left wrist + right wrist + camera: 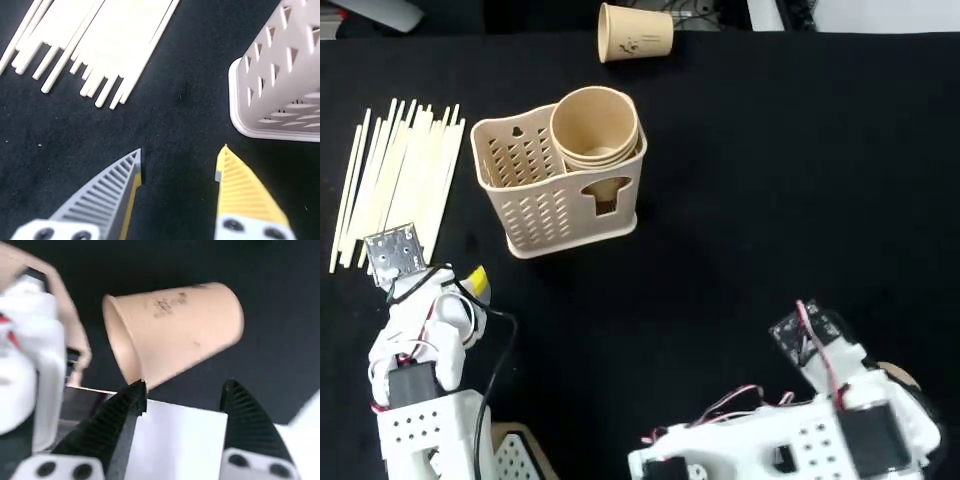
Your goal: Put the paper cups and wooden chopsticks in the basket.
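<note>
Near the middle of the black table, an upright beige basket, with a stack of paper cups standing in one of its compartments. At the far edge, well apart from the basket, a loose cup lying on its side. Beside the basket, a spread of wooden chopsticks flat on the table. Close to the near ends of that spread, the left gripper, jaws parted wide and gripping nothing. Between its tips, bare black table. Ahead on the grey side, the chopstick ends; ahead on the yellow side, a corner of the basket; neither within the jaws, neither touching them. Low at the near edge on the other side, the right gripper, jaws likewise spread and empty. Just beyond its tips, not between them, a tipped cup on its side, mouth turned toward the arm's white body. Whether rim and one tip touch, impossible to tell.
</note>
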{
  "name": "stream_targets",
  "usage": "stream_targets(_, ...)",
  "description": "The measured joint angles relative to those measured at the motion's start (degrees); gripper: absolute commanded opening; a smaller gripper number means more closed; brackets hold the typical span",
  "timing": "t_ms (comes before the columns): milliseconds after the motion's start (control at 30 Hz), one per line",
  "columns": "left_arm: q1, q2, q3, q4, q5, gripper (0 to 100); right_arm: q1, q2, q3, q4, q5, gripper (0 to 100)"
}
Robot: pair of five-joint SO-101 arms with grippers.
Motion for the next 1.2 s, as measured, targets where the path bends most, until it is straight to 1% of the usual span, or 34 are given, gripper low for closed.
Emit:
stream_targets(67,0.00,0.00,0.00,0.00,0.00,24,1.05,-2.99,1.85,-1.41,0.44,25.8)
stream_targets(200,0.00,0.00,0.00,0.00,0.00,24,1.76,-2.81,7.03,-4.84,1.14,25.8)
stream_targets(400,0.00,0.00,0.00,0.00,0.00,24,1.85,9.23,6.51,-4.75,1.32,25.7)
stream_targets(633,0.00,0.00,0.00,0.00,0.00,24,1.85,30.51,-4.84,0.44,1.32,25.6)
stream_targets(867,0.00,0.00,0.00,0.00,0.00,24,1.85,53.54,-18.55,0.79,-0.70,25.5)
stream_targets(933,0.09,0.00,0.00,0.00,0.00,24,1.58,58.90,-22.95,0.88,-2.55,25.5)
stream_targets(1067,0.44,0.00,0.00,0.00,0.00,24,-1.23,65.32,-28.40,0.88,-7.12,25.4)
stream_targets(1200,0.53,0.00,0.00,0.00,0.00,24,-4.04,66.46,-29.45,0.88,-8.79,25.4)
